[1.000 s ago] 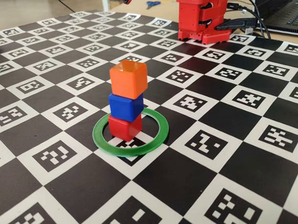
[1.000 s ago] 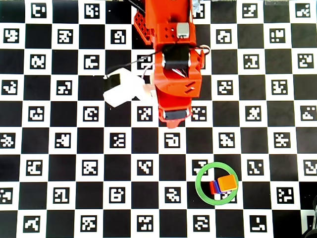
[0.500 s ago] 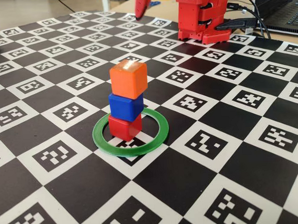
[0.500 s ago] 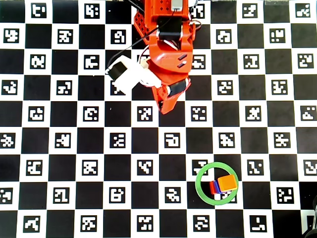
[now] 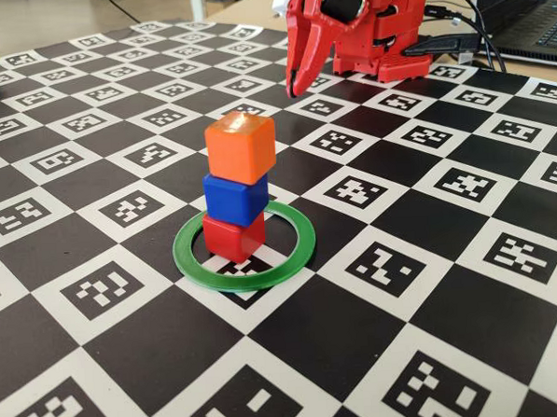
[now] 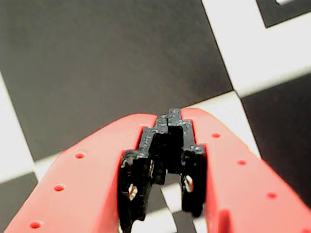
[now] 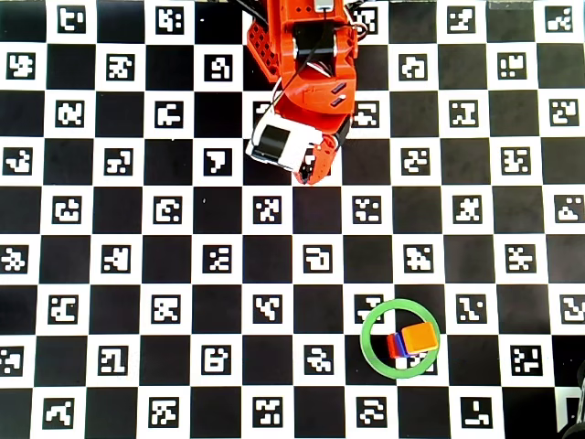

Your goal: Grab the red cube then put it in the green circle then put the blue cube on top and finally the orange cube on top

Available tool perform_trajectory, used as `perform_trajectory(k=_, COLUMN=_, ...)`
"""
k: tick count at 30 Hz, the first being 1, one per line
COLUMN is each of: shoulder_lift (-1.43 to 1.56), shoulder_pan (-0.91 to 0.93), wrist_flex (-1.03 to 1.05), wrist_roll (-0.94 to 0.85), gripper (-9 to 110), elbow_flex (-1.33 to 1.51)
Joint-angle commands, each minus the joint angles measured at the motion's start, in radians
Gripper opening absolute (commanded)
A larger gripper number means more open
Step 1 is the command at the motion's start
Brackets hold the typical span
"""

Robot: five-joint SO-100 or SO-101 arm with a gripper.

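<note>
The red cube [image 5: 233,236] stands inside the green circle [image 5: 290,257]. The blue cube [image 5: 235,199] sits on it and the orange cube [image 5: 241,147] sits on top, a three-cube stack. In the overhead view the stack shows as the orange cube [image 7: 420,337] over the blue [image 7: 398,345] and red [image 7: 390,346] edges, inside the green circle [image 7: 369,332]. My red gripper [image 5: 294,84] hangs shut and empty near the arm's base, far behind the stack; it also shows in the overhead view [image 7: 313,176]. The wrist view shows its jaws [image 6: 168,116] closed over the checkerboard.
The black-and-white checkerboard mat [image 5: 432,284] with printed markers covers the table. The arm's red base [image 5: 382,54] stands at the back edge. Cables and a laptop [image 5: 530,18] lie behind it at the right.
</note>
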Motion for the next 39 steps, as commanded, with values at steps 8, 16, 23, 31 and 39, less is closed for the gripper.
perform_trajectory(k=8, shoulder_lift=0.186, shoulder_pan=0.046, wrist_flex=0.123, wrist_roll=-0.044, gripper=-6, elbow_flex=0.067)
perform_trajectory(k=16, shoulder_lift=0.193, shoulder_pan=0.052, wrist_flex=0.267, wrist_roll=-0.156, gripper=-6, elbow_flex=0.067)
perform_trajectory(k=23, shoulder_lift=0.193, shoulder_pan=0.075, wrist_flex=0.336, wrist_roll=-0.183, gripper=-5, elbow_flex=0.067)
perform_trajectory(k=31, shoulder_lift=0.193, shoulder_pan=0.075, wrist_flex=0.336, wrist_roll=-0.184, gripper=-5, elbow_flex=0.067)
perform_trajectory(k=39, shoulder_lift=0.193, shoulder_pan=0.075, wrist_flex=0.336, wrist_roll=-0.184, gripper=-5, elbow_flex=0.067)
